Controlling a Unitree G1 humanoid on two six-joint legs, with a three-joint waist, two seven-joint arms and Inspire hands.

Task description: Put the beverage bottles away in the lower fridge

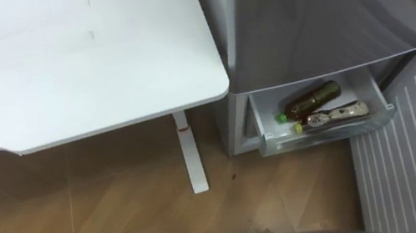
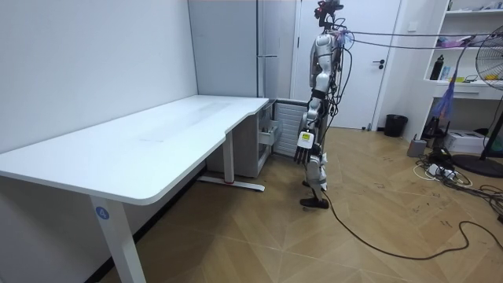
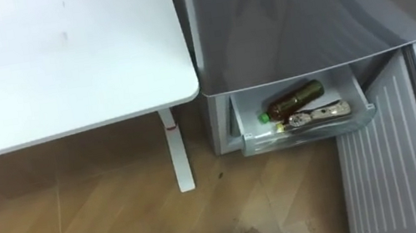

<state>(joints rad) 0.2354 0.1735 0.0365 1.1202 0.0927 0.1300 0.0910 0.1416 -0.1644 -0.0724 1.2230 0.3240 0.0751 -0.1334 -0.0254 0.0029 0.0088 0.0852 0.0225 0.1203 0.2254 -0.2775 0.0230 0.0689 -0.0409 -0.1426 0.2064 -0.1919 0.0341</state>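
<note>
Two drinks lay in the open lower fridge drawer while I had the robot standing beside it.

Looking down through the head camera, I saw a brown bottle point(image 1: 313, 99) with a green cap and a paler bottle point(image 1: 335, 115) lying side by side in the pulled-out drawer point(image 1: 326, 138) at the foot of the grey fridge point(image 1: 300, 8). Its ribbed door point(image 1: 410, 159) was swung open on the right, and the white worktop point(image 1: 64, 64) sat just left of the fridge. From the room camera, the left robot hand point(image 2: 303, 151) hung at the robot's side holding nothing I could see, and I could not tell whether it was open or closed.
</note>
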